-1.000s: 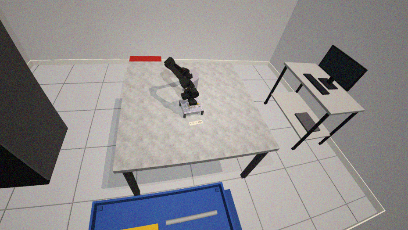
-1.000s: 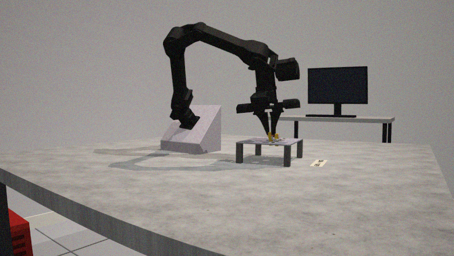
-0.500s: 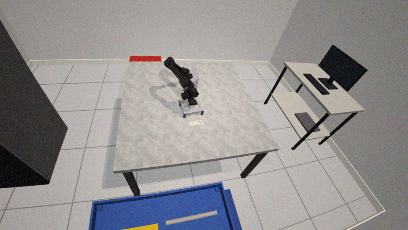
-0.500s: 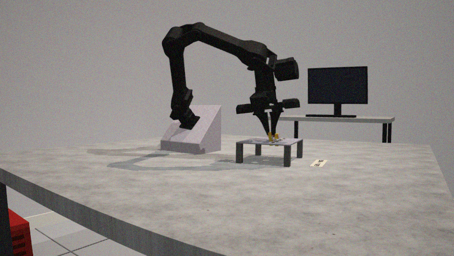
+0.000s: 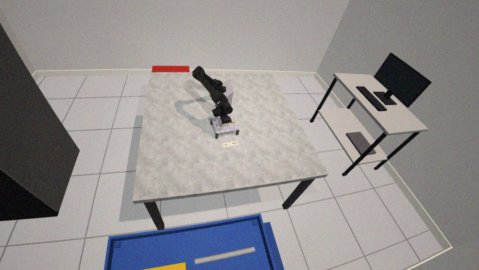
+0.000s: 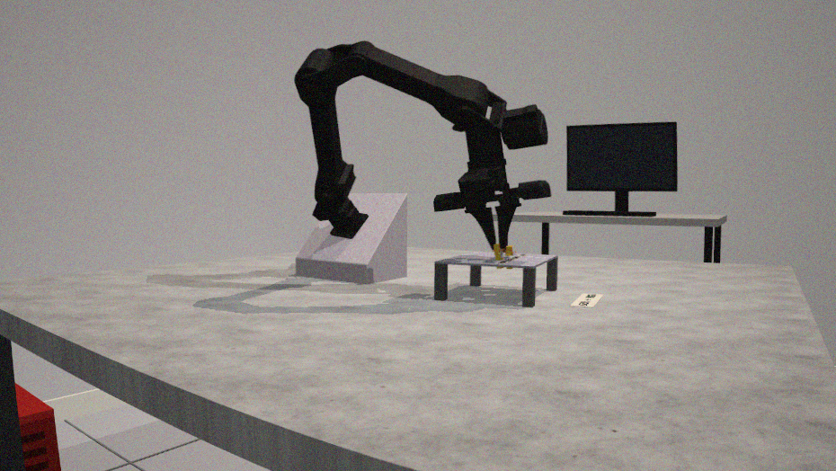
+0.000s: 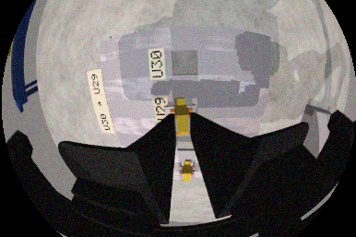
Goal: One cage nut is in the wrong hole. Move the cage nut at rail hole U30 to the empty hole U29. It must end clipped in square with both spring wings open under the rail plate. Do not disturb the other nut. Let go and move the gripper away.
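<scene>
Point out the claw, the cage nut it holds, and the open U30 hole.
Claw (image 6: 500,248) (image 7: 182,118): exterior and wrist views, midway between fingertips.
Held cage nut (image 7: 183,125): wrist view, its yellow body.
U30 hole (image 7: 184,63): wrist view, middle of the square opening.

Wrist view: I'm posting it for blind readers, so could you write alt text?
A gripper pinches a yellow cage nut beside the U29 label on a pale rail plate. The square hole by the U30 label has no nut; a second nut shows between the black fingers.
</scene>
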You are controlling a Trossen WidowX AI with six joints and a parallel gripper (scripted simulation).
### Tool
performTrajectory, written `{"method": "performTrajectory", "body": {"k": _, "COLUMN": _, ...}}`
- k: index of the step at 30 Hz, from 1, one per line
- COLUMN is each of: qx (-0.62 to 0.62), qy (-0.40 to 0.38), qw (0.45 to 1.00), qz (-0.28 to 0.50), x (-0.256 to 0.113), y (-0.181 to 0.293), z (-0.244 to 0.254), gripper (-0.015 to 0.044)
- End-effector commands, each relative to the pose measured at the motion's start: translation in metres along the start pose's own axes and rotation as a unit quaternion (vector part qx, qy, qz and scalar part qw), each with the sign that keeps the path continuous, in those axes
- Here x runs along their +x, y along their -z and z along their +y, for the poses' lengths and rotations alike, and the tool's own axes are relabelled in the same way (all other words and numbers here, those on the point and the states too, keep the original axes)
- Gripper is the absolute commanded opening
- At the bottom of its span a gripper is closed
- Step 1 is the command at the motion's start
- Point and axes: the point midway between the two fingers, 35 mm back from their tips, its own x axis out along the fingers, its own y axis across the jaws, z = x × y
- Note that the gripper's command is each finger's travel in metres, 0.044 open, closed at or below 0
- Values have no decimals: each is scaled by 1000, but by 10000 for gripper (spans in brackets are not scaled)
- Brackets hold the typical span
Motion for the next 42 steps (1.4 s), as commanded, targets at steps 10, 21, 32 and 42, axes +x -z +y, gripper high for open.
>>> {"method": "performTrajectory", "body": {"k": 10, "qx": -3, "qy": -3, "qw": 1000, "qz": -2, "x": 1, "y": 0, "z": -1, "gripper": 27}}
{"method": "performTrajectory", "body": {"k": 21, "qx": -3, "qy": -8, "qw": 1000, "qz": -2, "x": 1, "y": 0, "z": -2, "gripper": 27}}
{"method": "performTrajectory", "body": {"k": 32, "qx": -4, "qy": -16, "qw": 1000, "qz": -2, "x": 1, "y": -1, "z": -3, "gripper": 27}}
{"method": "performTrajectory", "body": {"k": 42, "qx": -4, "qy": -19, "qw": 1000, "qz": -2, "x": 1, "y": -1, "z": -3, "gripper": 27}}
